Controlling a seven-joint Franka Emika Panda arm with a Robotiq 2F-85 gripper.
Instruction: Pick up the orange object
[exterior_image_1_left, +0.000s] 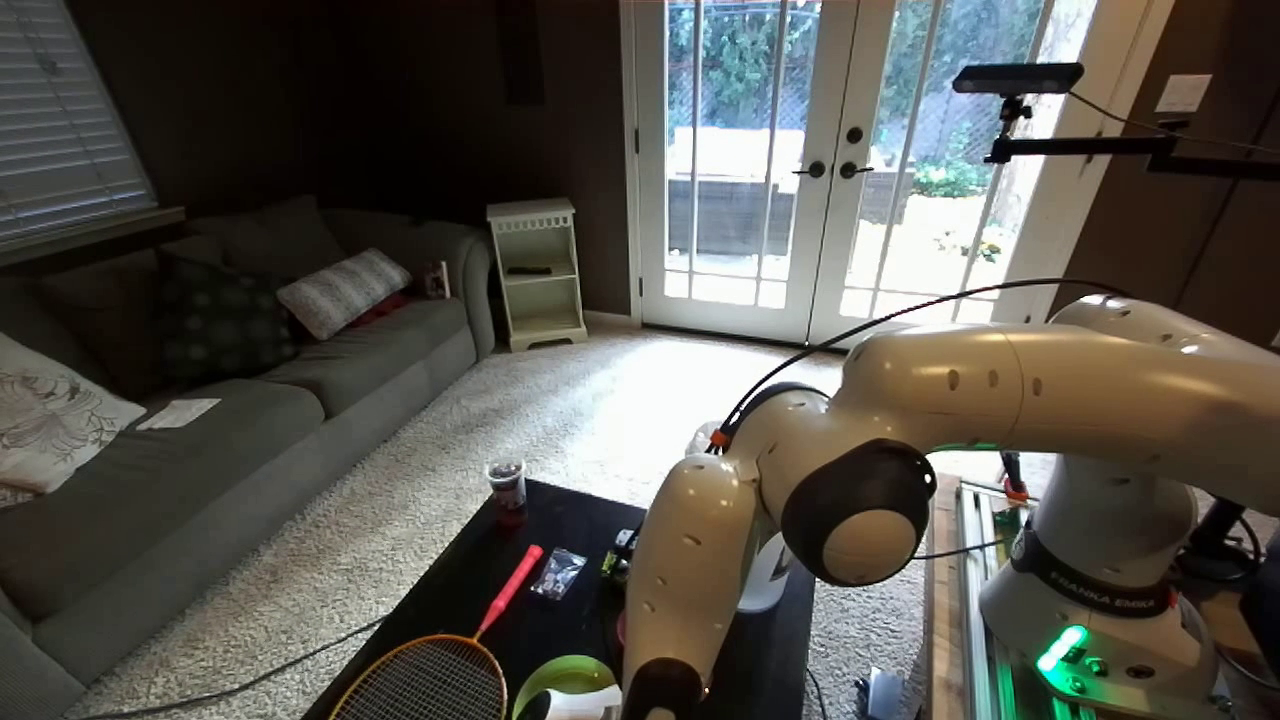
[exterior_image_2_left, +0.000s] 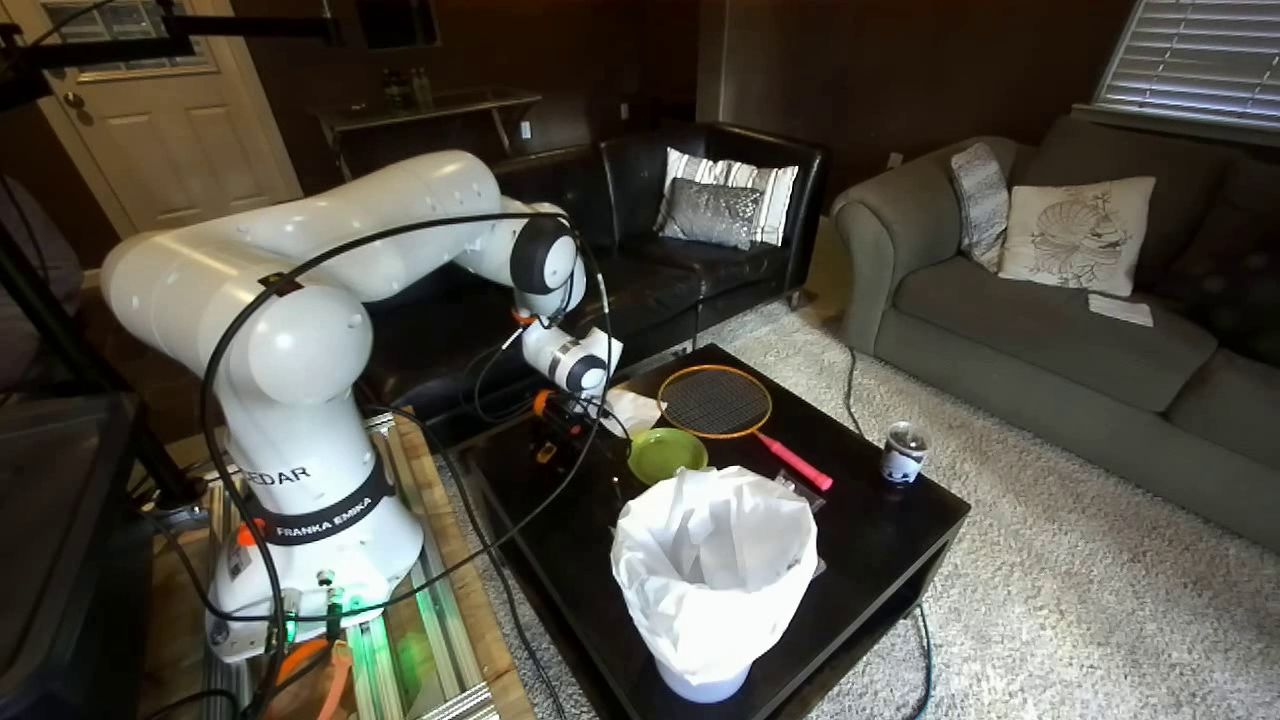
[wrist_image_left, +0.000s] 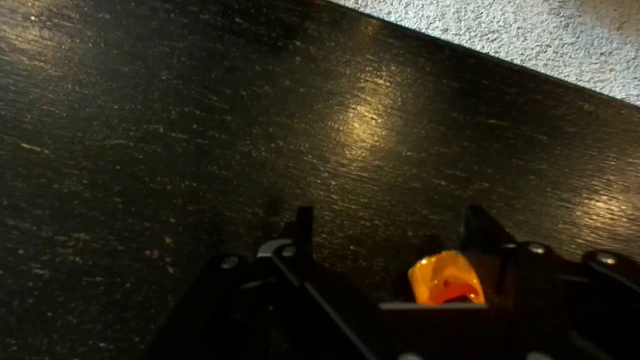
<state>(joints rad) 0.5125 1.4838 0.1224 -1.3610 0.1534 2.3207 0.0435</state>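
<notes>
End effector (wrist_image_left: 388, 220), 2 fingers apart, partly hides the orange object (wrist_image_left: 444, 277).

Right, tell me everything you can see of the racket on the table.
The racket has a rounded orange-yellow frame, a fine string mesh, a thin shaft and a plastic-looking pinkish-red grip. It lies flat on the black table, head beside the green dish, grip end nearer the cup. Whether it touches the dish is unclear.

The bowl (exterior_image_2_left: 667, 456) lies beside the racket (exterior_image_2_left: 714, 402) on the table (exterior_image_2_left: 880, 530), the object (wrist_image_left: 440, 275) between the fingers (wrist_image_left: 304, 227).
</notes>
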